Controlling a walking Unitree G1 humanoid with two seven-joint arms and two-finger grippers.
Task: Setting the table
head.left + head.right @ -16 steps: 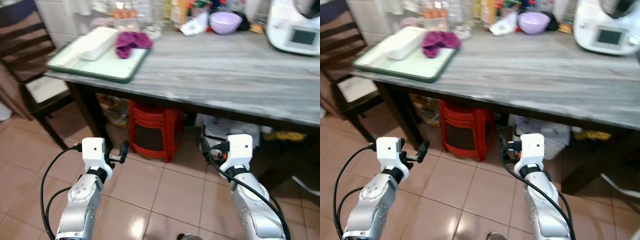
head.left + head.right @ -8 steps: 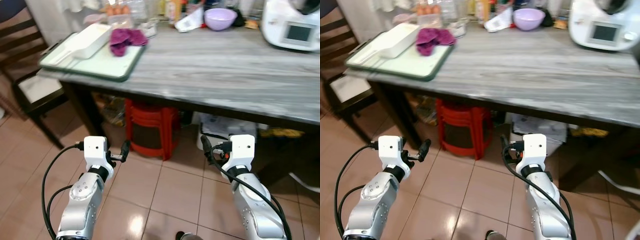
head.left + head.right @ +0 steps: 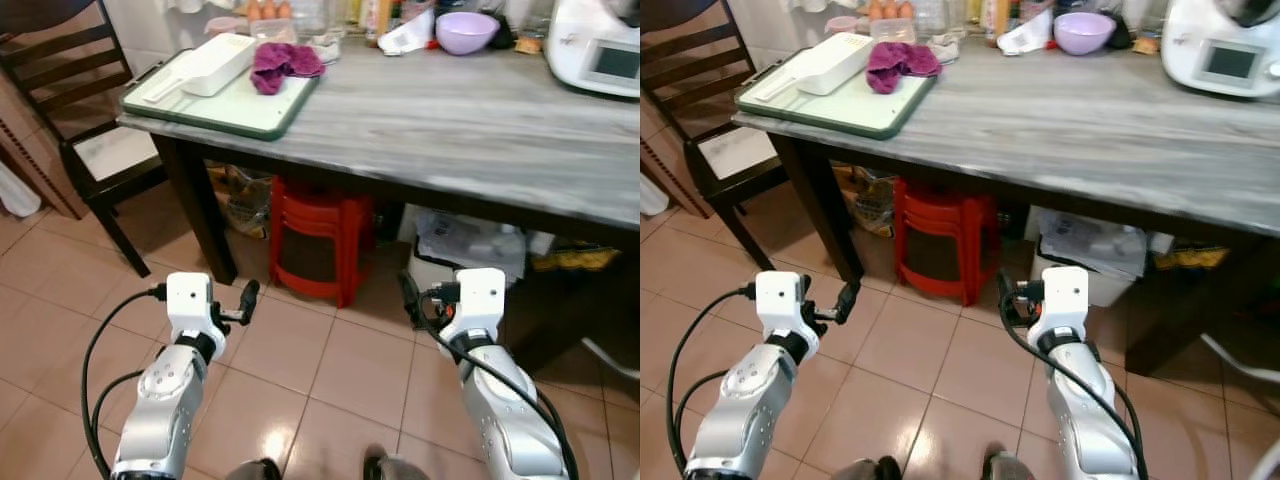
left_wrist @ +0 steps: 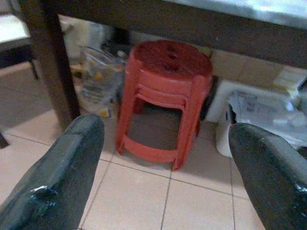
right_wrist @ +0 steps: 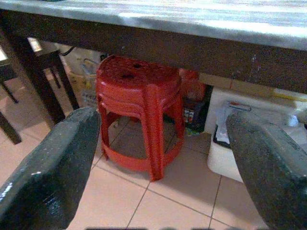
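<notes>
Both the left gripper and the right gripper are hanging spread wide and empty, held at about table-top height and pointing under the table at the red stools. The whole scene has been shifting over the last second, so the robot is stepping back and turning a little; the table is now sitting farther off, out of reach. On its far left corner a green tray is carrying a white box and a purple cloth; a bowl and an appliance are standing behind. The chair is crowding the tray side.
</notes>
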